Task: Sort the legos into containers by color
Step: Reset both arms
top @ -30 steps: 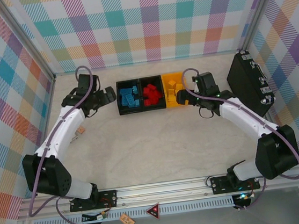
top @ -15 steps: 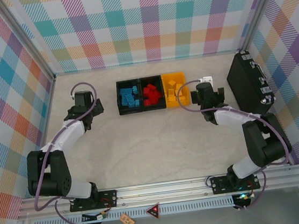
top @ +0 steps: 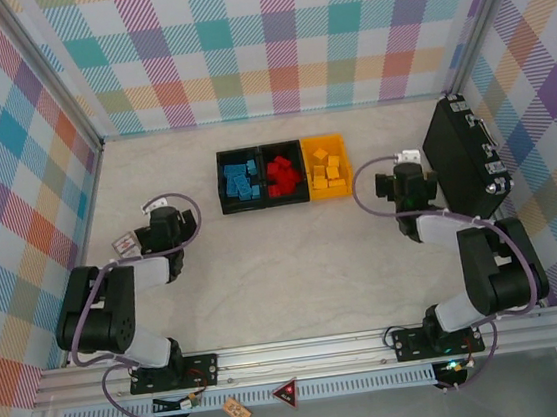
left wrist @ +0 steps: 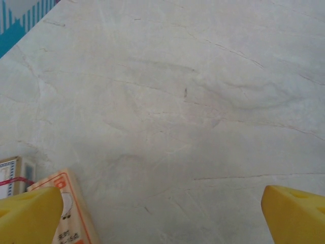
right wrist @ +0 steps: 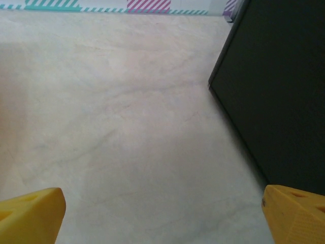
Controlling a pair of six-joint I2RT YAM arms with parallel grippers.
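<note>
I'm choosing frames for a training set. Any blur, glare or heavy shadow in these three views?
Top external: even light, sharp; small red, blue and yellow-orange studded plastic bricks clear in three joined plastic bins. Left wrist: marble-patterned tabletop crisp, orange-edged printed card at the near edge slightly soft. Right wrist: large black case a detail-less dark mass.
</note>
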